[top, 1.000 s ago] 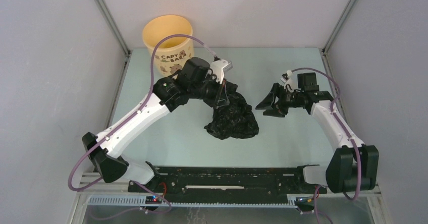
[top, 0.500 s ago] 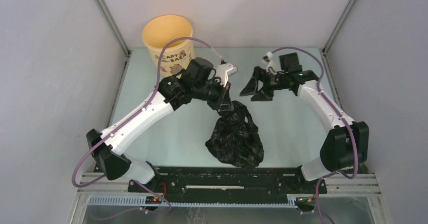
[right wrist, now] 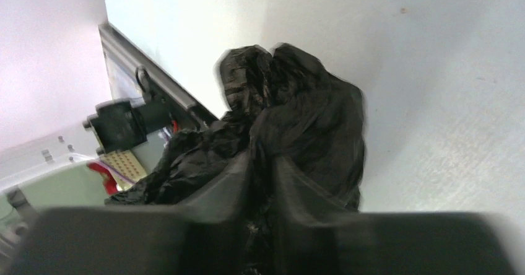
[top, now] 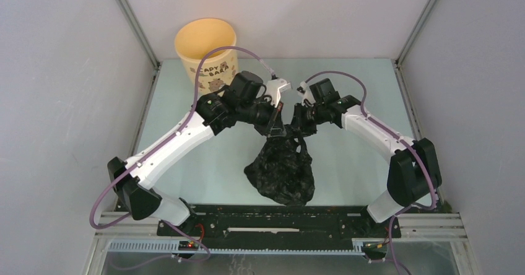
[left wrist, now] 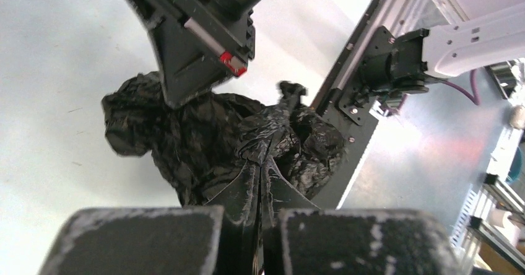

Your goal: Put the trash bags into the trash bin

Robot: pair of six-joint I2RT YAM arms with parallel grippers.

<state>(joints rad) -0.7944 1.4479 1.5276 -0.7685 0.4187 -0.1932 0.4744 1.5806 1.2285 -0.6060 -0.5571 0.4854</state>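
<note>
Two grippers share one load. The left gripper (top: 273, 121) and the right gripper (top: 299, 121) meet above the middle of the table (top: 362, 163), and each is pressed together on the gathered top of the black trash bag (top: 282, 174). The bag hangs below them as a crinkled, glossy pouch. Whether its lowest folds touch the surface cannot be told.

In the left wrist view, the left gripper (left wrist: 260, 216) pinches a thin pleat of plastic, with no gap between its fingers, and the bag (left wrist: 210, 142) bulges beyond it. In the right wrist view, the right gripper (right wrist: 263, 179) is likewise squeezed on a fold of the bag (right wrist: 309, 117).

The double hold probably serves to keep a limp, bulky bag bunched and level. A single pinch would likely let it trail and catch a rim.

The trash bin (top: 211, 72) stands upright at the far left corner with its mouth open. It is printed with "CAPY BARA" and is well apart from the bag, beyond the left arm's wrist. The bag has yet to be carried there.

The table is pale blue-green and matte, with faint scuffs visible in the wrist views. Plain grey-white walls (top: 62, 89) enclose it on three sides and are joined by aluminium posts (top: 133, 21). A black rail (top: 278, 219) along the near edge carries both arm bases, and purple cables (top: 204, 58) loop over the arms
</note>
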